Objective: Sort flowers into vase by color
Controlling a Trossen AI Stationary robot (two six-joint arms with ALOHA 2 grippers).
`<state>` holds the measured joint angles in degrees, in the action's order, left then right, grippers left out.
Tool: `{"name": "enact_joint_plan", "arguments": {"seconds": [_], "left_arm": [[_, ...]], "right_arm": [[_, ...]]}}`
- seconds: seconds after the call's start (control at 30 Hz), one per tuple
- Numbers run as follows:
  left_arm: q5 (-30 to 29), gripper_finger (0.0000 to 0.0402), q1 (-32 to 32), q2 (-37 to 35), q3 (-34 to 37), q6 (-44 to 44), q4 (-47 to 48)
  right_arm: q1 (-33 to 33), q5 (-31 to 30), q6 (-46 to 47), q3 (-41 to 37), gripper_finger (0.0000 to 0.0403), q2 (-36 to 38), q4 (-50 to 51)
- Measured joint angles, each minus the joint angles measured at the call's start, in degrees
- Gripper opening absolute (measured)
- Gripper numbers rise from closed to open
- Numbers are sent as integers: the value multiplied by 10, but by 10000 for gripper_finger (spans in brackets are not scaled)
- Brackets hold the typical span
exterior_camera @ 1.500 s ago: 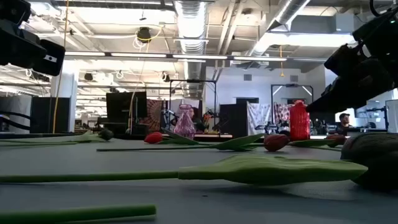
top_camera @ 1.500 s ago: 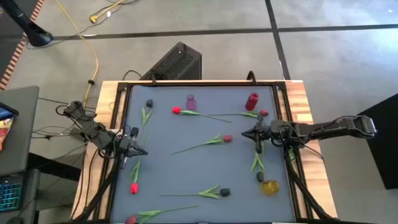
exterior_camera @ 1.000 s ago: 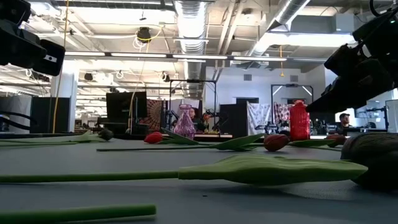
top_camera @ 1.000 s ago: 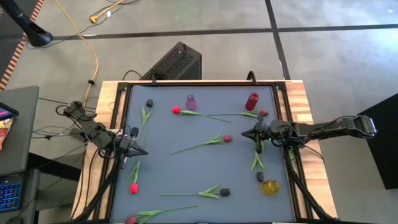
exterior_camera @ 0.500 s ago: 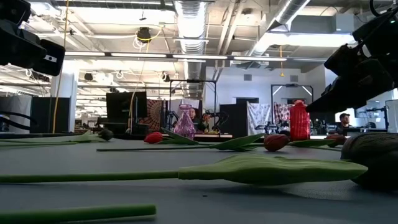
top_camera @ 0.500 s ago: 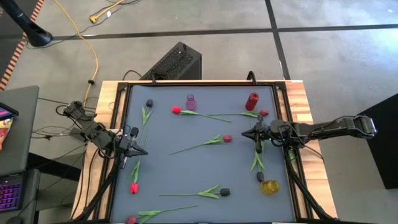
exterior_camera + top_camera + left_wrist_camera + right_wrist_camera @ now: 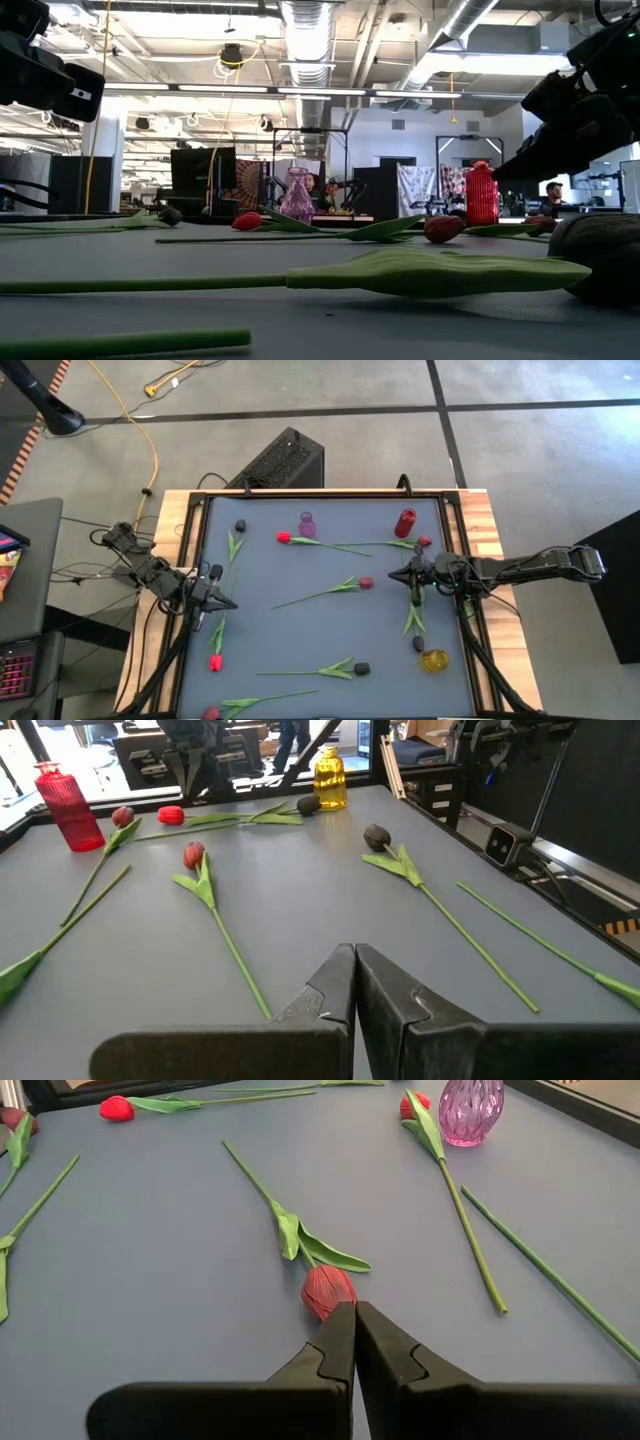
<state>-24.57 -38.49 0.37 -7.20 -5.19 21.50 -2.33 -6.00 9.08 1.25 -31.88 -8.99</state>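
Observation:
Several tulips lie flat on the grey table [image 7: 300,630]. One red head [image 7: 366,583] lies mid-table, another [image 7: 283,537] by the purple vase [image 7: 306,524], a third [image 7: 215,662] near the left edge. A black head [image 7: 361,669] lies near the front. A red vase [image 7: 405,521] stands far right and a yellow vase [image 7: 434,660] near right. My left gripper [image 7: 354,952] is shut and held above the table's left side. My right gripper [image 7: 354,1308] is shut above the right side. Its tips are just short of the mid-table red head [image 7: 328,1290].
Black rails [image 7: 196,550] run along the table's left and right edges. A black box [image 7: 282,460] stands on the floor beyond the far edge. A black tulip [image 7: 240,526] lies far left, and another [image 7: 418,644] sits beside the yellow vase.

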Motion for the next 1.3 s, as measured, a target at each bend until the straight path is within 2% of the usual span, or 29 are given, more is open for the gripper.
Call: {"name": "enact_joint_plan", "arguments": {"seconds": [0.5, 0.67, 0.8, 0.97, 1.17, 1.3], "left_arm": [[0, 0, 0, 0, 0, 0, 0], [1, 0, 0, 0, 0, 33, -13], [3, 0, 0, 0, 0, -42, -67], [-2, 0, 0, 0, 0, -96, -98], [-57, 0, 0, 0, 0, -125, -159], [-137, 0, 0, 0, 0, -117, -188]], "right_arm": [[0, 0, 0, 0, 38, 0, 0], [0, 0, 0, 0, 38, 0, 0], [0, 0, 0, 0, 38, 0, 0], [0, 0, 0, 0, 38, 0, 0], [0, 0, -16, 0, 38, 0, -3], [0, 0, -12, 0, 38, 0, -10]]}}
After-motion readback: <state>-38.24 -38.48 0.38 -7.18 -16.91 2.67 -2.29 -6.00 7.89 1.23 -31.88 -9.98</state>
